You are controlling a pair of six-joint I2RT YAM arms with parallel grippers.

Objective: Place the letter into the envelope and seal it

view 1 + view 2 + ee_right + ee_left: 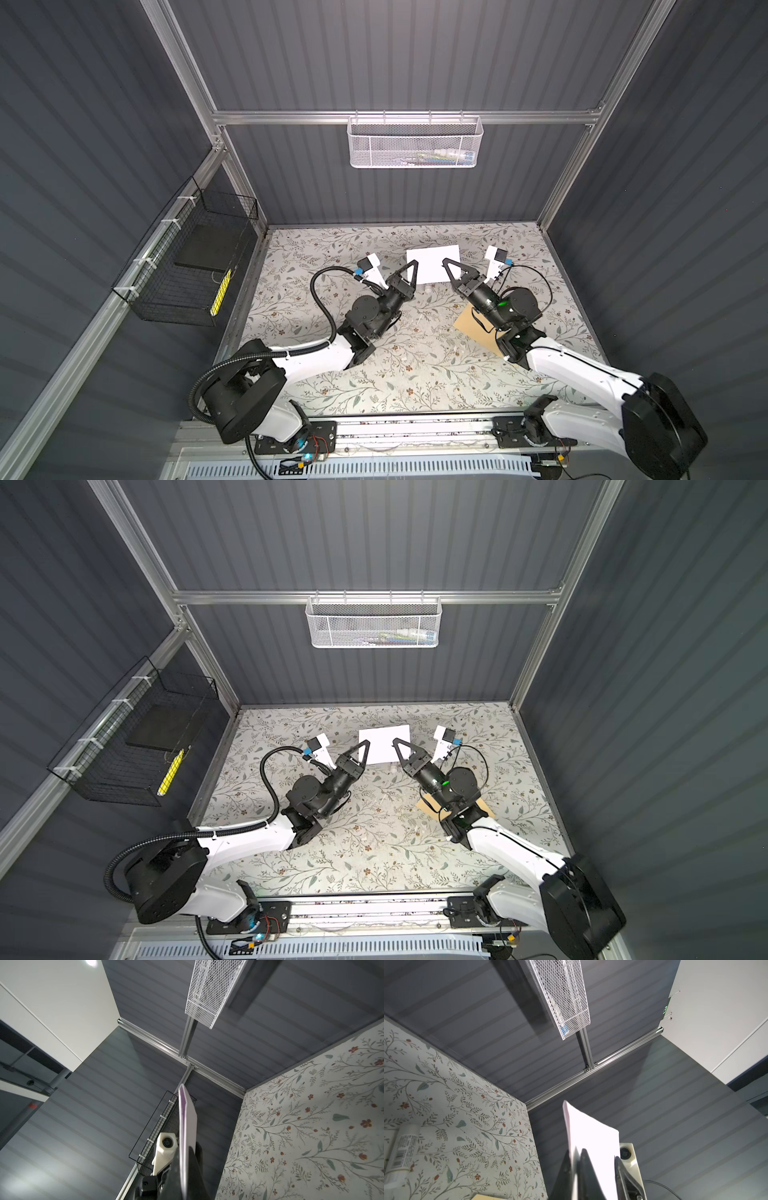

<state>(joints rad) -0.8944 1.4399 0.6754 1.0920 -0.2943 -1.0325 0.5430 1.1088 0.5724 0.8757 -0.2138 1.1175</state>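
The letter (pixel 434 259), a white sheet, is held up off the table between both grippers near the back middle in both top views (pixel 384 742). My right gripper (pixel 445 262) is shut on the letter's right edge; the right wrist view shows the sheet (pixel 187 1115) edge-on, clamped between the fingers (pixel 186 1147). My left gripper (pixel 414 262) is at the left edge. In the left wrist view its jaws (pixel 575 1153) stand slightly apart with the sheet (pixel 589 1126) between them. The tan envelope (pixel 469 324) lies flat on the table, mostly hidden under the right arm.
A small white tube (pixel 402 1151) lies on the floral table cover (pixel 395 374) below the letter. A white mesh basket (pixel 415 141) hangs on the back rail. A black wire basket (pixel 187 266) hangs on the left wall.
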